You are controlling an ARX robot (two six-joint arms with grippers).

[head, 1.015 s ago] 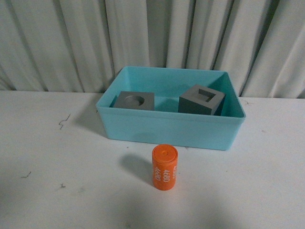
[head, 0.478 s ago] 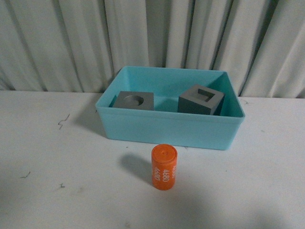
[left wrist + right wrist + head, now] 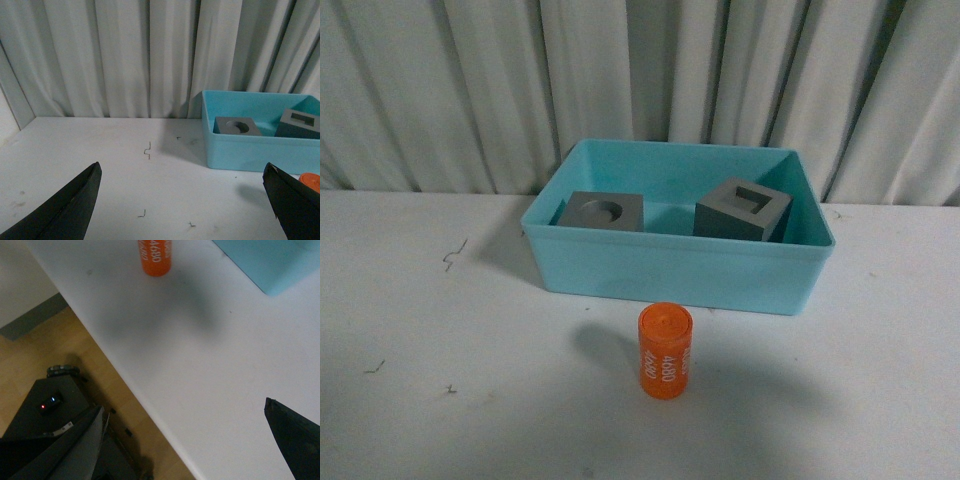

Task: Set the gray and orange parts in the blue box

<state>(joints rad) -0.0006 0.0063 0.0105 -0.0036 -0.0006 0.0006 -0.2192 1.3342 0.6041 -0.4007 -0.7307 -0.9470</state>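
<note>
Matte orange cylinder (image 3: 665, 352) upright, white "4680" lettering; smaller print illegible.

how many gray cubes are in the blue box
2. The round-recess cube sits in the left of the blue box, the square-recess cube in its right. None seems hidden.

Orange cylinder (image 3: 311, 180): left wrist view, sliver only; rest behind left claw (image 3: 181, 167) finger, frame edge. Right wrist view: one end cropped, digits partly cut. Blue box (image 3: 270, 262): corner only there. Round-recess cube (image 3: 604, 211), square-recess cube (image 3: 743, 209): front view, lower parts behind box wall.
</note>
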